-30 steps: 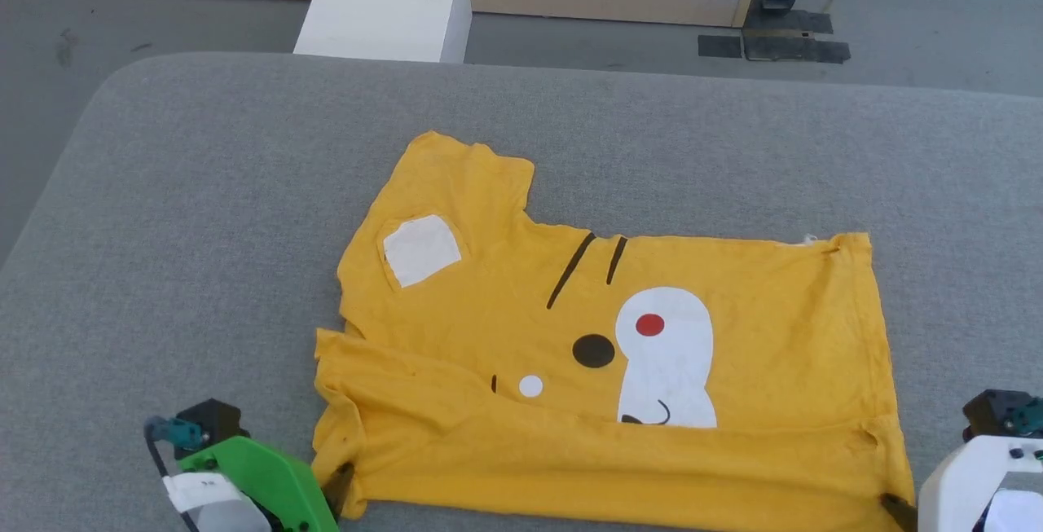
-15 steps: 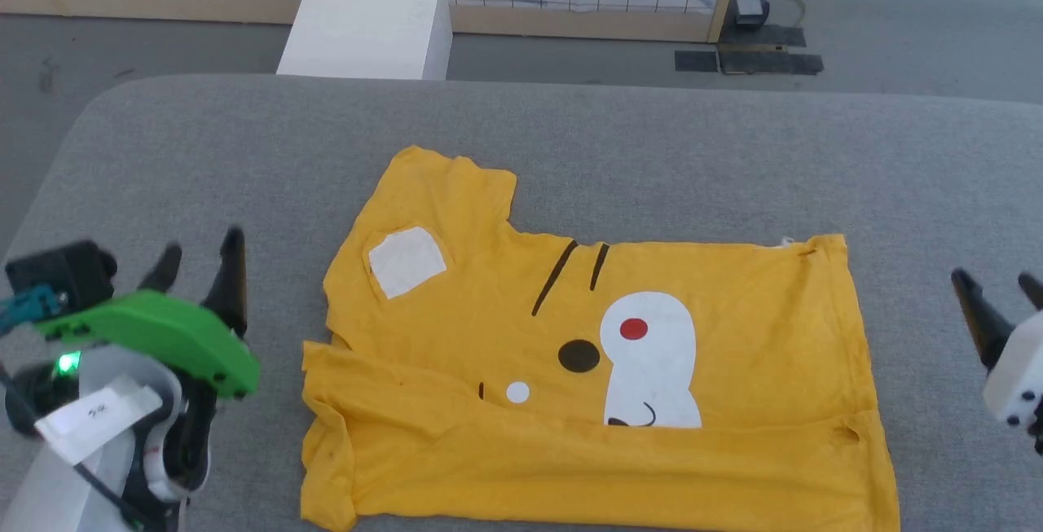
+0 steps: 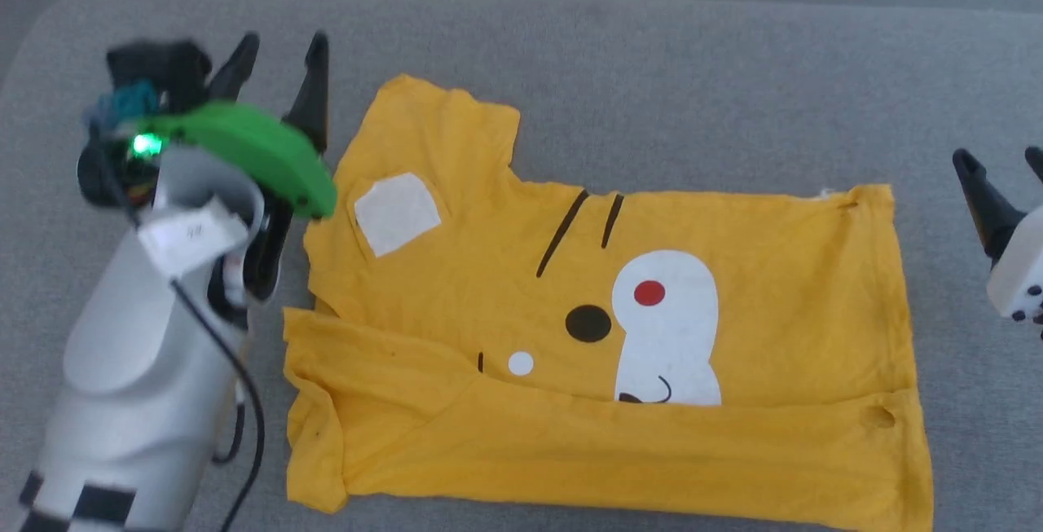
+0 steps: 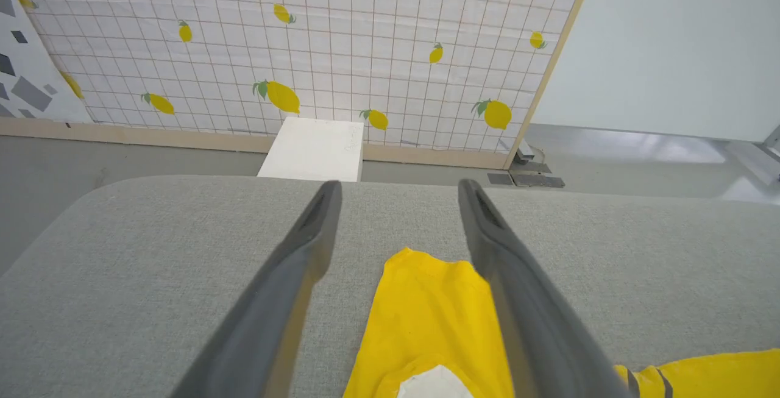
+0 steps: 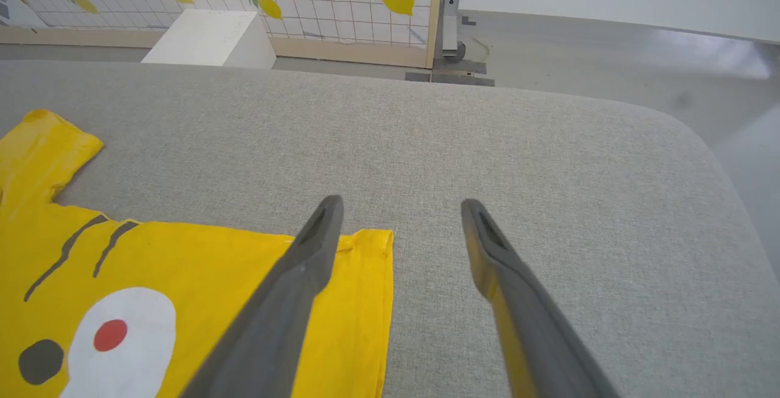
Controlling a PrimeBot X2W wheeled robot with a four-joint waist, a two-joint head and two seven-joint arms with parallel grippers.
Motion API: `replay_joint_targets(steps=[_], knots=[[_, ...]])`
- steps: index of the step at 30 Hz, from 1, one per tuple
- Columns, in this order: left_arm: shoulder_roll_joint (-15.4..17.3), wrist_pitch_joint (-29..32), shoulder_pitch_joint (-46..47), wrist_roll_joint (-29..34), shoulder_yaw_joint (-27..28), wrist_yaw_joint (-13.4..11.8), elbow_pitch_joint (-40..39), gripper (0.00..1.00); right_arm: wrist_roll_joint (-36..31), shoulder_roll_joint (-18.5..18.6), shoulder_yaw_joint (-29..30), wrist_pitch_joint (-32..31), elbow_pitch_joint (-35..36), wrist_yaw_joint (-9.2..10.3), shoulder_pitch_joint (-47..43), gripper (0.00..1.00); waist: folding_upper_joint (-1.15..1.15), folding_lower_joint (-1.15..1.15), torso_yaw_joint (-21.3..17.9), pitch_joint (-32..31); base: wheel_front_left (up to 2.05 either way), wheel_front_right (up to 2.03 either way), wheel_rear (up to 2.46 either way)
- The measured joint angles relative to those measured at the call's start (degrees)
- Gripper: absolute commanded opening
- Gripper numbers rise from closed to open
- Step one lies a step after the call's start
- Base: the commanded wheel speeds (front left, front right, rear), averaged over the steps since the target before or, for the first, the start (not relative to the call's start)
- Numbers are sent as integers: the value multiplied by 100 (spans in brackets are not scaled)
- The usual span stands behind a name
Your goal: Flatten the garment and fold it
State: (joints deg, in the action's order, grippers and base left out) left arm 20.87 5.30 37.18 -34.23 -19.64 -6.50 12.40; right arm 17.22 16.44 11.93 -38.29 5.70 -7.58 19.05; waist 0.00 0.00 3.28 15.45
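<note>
The garment [image 3: 587, 336], a mustard-yellow T-shirt with a cartoon face print, lies on the grey padded table [image 3: 652, 68] with its near long edge folded over the print. One sleeve [image 3: 440, 133] sticks out at the far left. My left gripper [image 3: 281, 47] hovers open beside that sleeve, nothing between its fingers; in the left wrist view the sleeve [image 4: 426, 300] lies below the left gripper [image 4: 396, 188]. My right gripper [image 3: 998, 157] is open off the garment's right edge; its wrist view has the right gripper [image 5: 399, 203] above bare table just past the garment's corner [image 5: 365, 252].
A white box [image 4: 314, 149] stands on the floor beyond the table's far edge, before a lemon-patterned grid panel [image 4: 304, 50] with a wooden frame. The table's rounded right corner [image 5: 682, 124] is near my right gripper. Grey floor [image 5: 579, 50] surrounds the table.
Both grippers have let go of the garment's near corners and opened. The left arm rose and moved to the far sleeve; the right lifted off the right edge. The camera shifted too.
</note>
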Motion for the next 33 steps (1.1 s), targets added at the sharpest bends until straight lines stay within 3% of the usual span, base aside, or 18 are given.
replay_joint_targets(steps=[5,12,19,22,26,27,29,33], knots=[[-181,559,1287,35,-245,252,1123,100,16,113,-134,-181,247,1,258,100,0,1,50,504,0,0,0],[-323,2000,2596,-65,-503,514,2515,100,25,174,-402,-392,523,0,404,100,0,1,44,1146,0,0,0],[-392,3344,3190,7,-1014,743,3116,100,49,162,-358,-534,826,0,398,100,0,1,-89,1588,0,0,0],[-457,3628,3236,-7,-1074,742,3281,100,49,162,-257,-584,951,0,369,100,0,1,-148,1723,0,0,0],[-474,3999,3384,-62,-1037,531,3439,100,51,126,-169,-603,1053,0,312,100,0,0,-220,1843,0,0,0],[-489,4108,3431,-104,-1001,488,3459,47,53,114,-144,-608,1073,1,301,100,0,-1,-234,1866,0,0,0],[-495,4202,3450,-263,-901,467,3456,0,59,110,-97,-609,1112,0,281,100,0,-1,-250,1902,0,0,0],[-503,4083,3393,-452,-743,479,3404,0,63,108,-8,-617,1150,0,232,100,0,0,-216,1898,0,0,0]])
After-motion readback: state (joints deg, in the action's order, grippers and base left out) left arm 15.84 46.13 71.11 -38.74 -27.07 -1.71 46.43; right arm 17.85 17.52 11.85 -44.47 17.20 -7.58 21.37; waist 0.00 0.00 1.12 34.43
